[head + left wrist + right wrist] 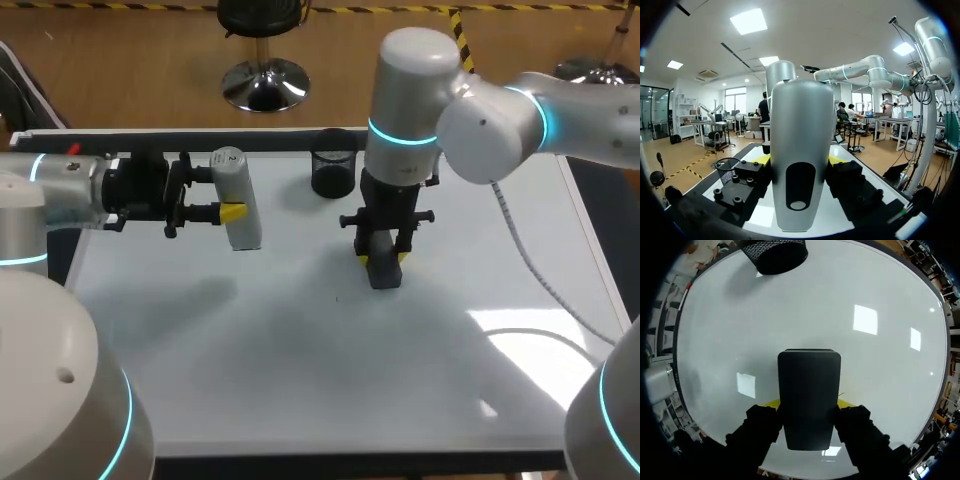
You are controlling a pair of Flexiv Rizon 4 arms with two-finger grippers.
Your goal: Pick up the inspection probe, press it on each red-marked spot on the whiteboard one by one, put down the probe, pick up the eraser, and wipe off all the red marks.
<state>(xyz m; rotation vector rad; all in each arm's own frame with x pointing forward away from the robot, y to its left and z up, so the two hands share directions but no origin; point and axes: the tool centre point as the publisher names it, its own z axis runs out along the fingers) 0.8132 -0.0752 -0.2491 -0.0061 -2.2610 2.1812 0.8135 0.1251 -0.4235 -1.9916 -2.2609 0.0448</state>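
Note:
My left gripper (231, 212) is shut on the grey inspection probe (237, 212), holding it upright above the whiteboard's (300, 360) far left part. In the left wrist view the probe (801, 155) fills the space between the fingers (762, 160), which press on both its sides. My right gripper (384, 260) is shut on the dark eraser (385, 272), whose lower face rests on the board near the middle. In the right wrist view the eraser (809, 397) sits between the fingers (771, 404). No red marks show on the board.
A black mesh cup (333, 173) stands at the board's far edge, just behind my right gripper; it also shows ahead of the eraser as the mesh cup (774, 254). A dark rail (180, 142) runs along the back of the board.

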